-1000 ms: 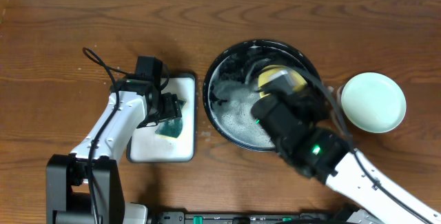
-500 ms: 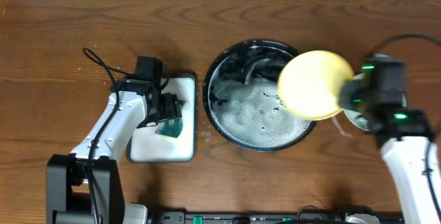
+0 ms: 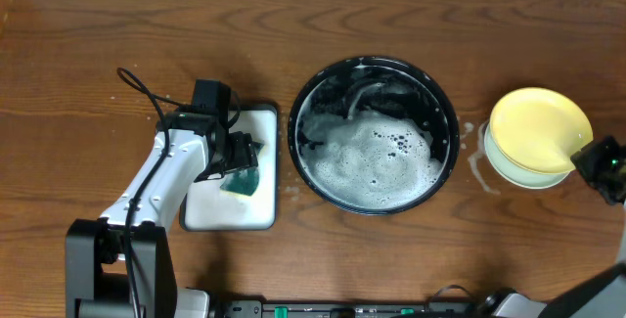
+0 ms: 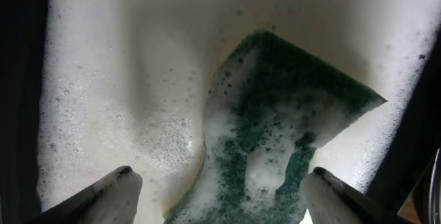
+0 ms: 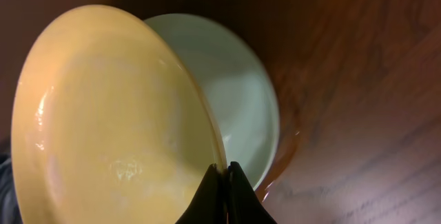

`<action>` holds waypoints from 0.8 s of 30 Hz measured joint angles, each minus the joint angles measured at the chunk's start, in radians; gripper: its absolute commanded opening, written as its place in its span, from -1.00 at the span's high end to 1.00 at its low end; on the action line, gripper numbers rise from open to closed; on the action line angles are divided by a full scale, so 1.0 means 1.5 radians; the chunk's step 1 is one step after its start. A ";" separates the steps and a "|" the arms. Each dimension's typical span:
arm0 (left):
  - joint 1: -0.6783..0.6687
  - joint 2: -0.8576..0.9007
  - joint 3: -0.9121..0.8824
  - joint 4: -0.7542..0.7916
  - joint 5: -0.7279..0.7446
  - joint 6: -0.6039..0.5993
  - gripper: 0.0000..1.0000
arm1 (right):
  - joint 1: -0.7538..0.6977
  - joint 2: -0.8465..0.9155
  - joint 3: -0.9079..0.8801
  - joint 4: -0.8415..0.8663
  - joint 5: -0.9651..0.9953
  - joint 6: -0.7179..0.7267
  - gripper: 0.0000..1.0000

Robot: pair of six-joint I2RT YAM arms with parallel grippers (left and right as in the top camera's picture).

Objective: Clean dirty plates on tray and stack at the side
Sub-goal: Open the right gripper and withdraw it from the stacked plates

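Note:
My right gripper (image 3: 589, 155) is shut on the rim of the pale yellow plate (image 3: 538, 129) and holds it over a mint-green plate (image 3: 509, 169) that lies on the wood tabletop (image 3: 147, 44) right of the tray. The right wrist view shows the jaws (image 5: 222, 171) pinching the yellow plate's (image 5: 103, 114) edge, with the green plate (image 5: 234, 93) beneath. The round black tray (image 3: 376, 134) holds soapy foam; no plate shows in it. My left gripper (image 4: 217, 179) is open just above the green sponge (image 4: 289, 127).
A white rectangular tray (image 3: 233, 166) with black rim holds the foamy green sponge (image 3: 240, 179) left of the black tray. A black cable (image 3: 137, 85) loops over the table at the left. Water is spilled around the green plate.
My right arm lifted the yellow plate out of the black tray and carried it right, over the green plate. The left arm has not moved.

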 measured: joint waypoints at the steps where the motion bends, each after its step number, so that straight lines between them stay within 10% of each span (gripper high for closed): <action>1: 0.000 0.000 0.000 0.000 0.000 0.000 -0.62 | -0.009 0.025 0.000 0.011 -0.002 0.007 0.98; 6: 0.000 0.000 0.000 0.000 0.000 0.000 -0.62 | -0.032 0.096 0.000 0.047 -0.041 0.027 0.26; 15: 0.000 0.000 0.000 0.000 0.000 0.000 -0.62 | -0.010 0.028 0.000 0.062 -0.137 -0.003 0.17; 24: 0.000 0.000 0.000 0.000 0.000 0.000 -0.62 | 0.243 -0.231 0.005 -0.003 -0.207 -0.079 0.14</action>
